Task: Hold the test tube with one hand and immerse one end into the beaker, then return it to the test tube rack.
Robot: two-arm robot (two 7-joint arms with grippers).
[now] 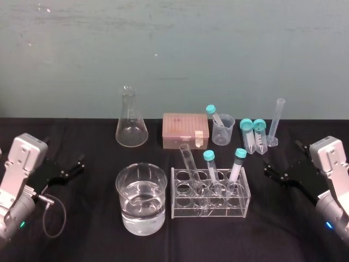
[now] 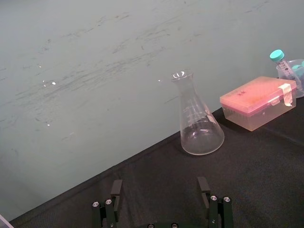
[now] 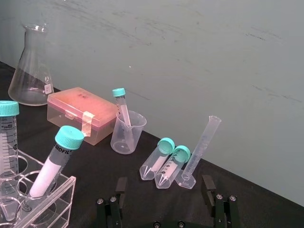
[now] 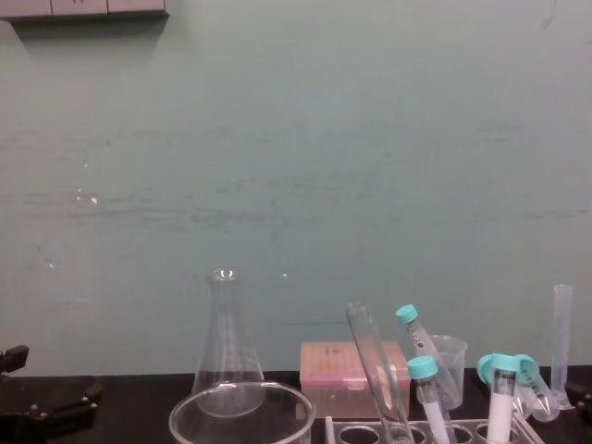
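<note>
Test tube [image 1: 191, 170] leans uncapped in the left end of the test tube rack [image 1: 218, 214]. Beaker [image 1: 124, 191], part filled, sits just beside the rack at 9 o'clock. Left gripper [image 2: 159, 190] is well out at 9 o'clock, right gripper [image 3: 164, 185] at 3 o'clock. Both are spread and empty. Judgement: dip either not begun or fully complete; cannot tell which.

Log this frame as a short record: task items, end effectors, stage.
test tube: uncapped, leaning in rack, not held
beaker: left of rack, part-filled with clear liquid
left end effector: open, empty, at table's left side
right end effector: open, empty, at table's right side
stage: tube not yet picked up
</note>
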